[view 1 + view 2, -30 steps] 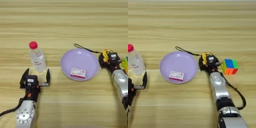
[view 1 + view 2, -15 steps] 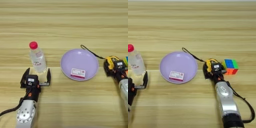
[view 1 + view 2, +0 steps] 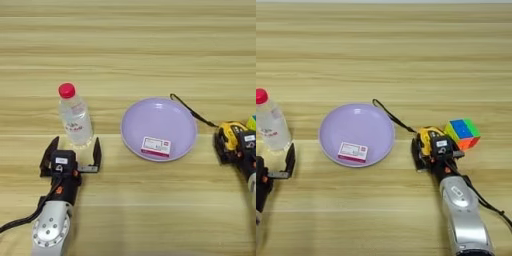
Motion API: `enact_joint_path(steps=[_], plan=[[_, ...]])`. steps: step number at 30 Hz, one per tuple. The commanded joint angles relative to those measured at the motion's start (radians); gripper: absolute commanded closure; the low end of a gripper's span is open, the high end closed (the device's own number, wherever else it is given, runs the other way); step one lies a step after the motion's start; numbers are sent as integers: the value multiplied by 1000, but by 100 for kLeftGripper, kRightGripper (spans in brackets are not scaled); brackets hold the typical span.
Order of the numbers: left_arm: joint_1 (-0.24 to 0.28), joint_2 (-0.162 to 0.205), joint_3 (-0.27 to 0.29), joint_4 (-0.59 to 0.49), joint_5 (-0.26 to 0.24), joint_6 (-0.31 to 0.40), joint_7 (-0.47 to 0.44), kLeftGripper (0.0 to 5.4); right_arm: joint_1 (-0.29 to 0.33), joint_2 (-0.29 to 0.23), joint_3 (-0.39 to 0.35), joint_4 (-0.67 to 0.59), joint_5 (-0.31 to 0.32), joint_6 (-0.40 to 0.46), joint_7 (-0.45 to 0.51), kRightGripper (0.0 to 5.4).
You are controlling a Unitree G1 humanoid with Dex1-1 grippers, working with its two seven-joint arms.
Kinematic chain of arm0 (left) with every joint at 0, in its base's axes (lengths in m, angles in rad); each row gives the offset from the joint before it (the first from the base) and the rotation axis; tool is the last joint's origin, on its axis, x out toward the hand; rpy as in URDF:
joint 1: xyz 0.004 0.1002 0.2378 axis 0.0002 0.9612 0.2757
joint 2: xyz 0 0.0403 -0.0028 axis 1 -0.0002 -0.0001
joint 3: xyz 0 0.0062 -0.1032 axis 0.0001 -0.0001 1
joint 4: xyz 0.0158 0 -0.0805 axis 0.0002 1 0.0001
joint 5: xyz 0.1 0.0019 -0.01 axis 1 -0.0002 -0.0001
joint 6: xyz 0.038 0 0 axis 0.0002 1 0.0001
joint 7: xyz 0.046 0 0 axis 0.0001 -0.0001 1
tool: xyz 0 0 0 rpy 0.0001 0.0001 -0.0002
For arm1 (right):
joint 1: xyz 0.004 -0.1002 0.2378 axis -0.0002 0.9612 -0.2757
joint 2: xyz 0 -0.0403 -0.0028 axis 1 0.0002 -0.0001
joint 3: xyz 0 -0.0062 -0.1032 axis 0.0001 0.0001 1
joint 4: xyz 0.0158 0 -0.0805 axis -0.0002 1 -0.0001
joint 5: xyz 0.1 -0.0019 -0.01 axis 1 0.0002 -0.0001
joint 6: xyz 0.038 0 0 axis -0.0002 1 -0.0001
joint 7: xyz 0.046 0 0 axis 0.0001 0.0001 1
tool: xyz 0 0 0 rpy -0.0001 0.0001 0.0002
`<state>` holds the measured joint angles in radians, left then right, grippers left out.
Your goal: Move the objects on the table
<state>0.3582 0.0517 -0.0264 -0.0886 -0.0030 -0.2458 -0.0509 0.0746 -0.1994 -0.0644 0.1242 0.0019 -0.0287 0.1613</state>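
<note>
Filling both views edge to edge is the table, a light wooden top with long plank grain running side to side; no wall or floor shows past it.

Near the middle of the tabletop lies the round lavender plate, and the small white card with its pink-red band rests flat inside it, toward the plate's near rim. Off toward the right edge sits the yellow-and-black tape measure, its black strap trailing back and left across the wood to touch the plate's far right rim. The right gripper is on the tape measure, its black fingers opening to let go of the case (the arm's silver forearm runs down to the near edge behind it). A multicoloured puzzle cube stands just beside the tape measure, on its right and a little farther back; whether the two touch I cannot tell.

Toward the left edge a clear water bottle with a red cap stands upright. The left gripper hangs a little above the tabletop just in front of it, fingers spread wide and holding nothing, the bottle's base near the gap between the fingertips but not clasped.
</note>
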Motion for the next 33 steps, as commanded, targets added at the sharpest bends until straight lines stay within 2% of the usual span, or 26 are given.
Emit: enact_joint_path(steps=[1,3,16,20,27,33], plan=[[4,2,-3,-12,9,17,-2,0,9,-4,5,-40,2,2,8,24],[4,2,-3,-12,8,17,-2,0,11,-5,6,-59,2,-8,10,2],[9,2,-5,-15,10,18,-2,0,39,-4,13,-208,-2,-32,22,2],[8,1,-4,-17,10,19,-2,0,23,-8,21,-264,-14,-29,22,2],[8,3,-2,-15,8,18,-3,0,-33,-2,82,-316,-12,22,60,2],[8,4,-1,-18,7,21,-4,0,-81,26,150,-350,48,152,118,2]])
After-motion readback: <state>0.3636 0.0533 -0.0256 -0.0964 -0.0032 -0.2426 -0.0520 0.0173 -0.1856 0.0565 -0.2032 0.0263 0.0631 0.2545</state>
